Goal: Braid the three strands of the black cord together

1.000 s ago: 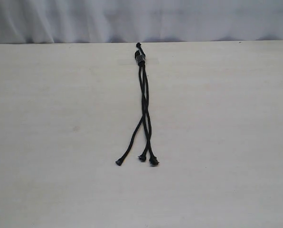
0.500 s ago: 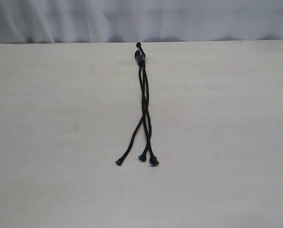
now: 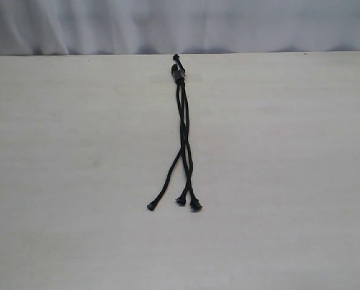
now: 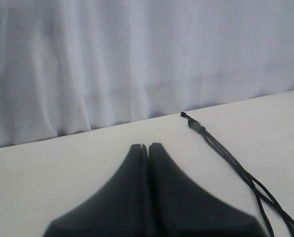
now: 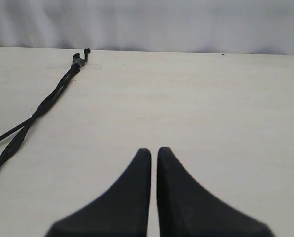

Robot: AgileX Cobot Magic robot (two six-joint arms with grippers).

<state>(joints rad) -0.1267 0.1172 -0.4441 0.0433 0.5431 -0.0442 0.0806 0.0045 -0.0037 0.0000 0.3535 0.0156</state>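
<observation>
The black cord (image 3: pixel 183 121) lies straight on the table, its bound head (image 3: pixel 179 74) near the far edge. The three strands cross loosely along its length and fan out toward the near side. One flared tip (image 3: pixel 151 206) lies apart on the left, and two tips (image 3: pixel 181 200) (image 3: pixel 196 205) lie close together. Neither gripper shows in the exterior view. In the left wrist view my left gripper (image 4: pixel 145 146) is shut and empty, with the cord (image 4: pixel 221 148) off to one side. My right gripper (image 5: pixel 154 150) is shut with a hairline gap, away from the cord (image 5: pixel 43 106).
The pale table (image 3: pixel 289 181) ends at a far edge just behind the cord's head. A white curtain (image 3: pixel 228 24) hangs behind that edge. Nothing else lies on the tabletop.
The cord lies as before. A tiny dark sliver now shows at the lower right edge of the exterior view.
</observation>
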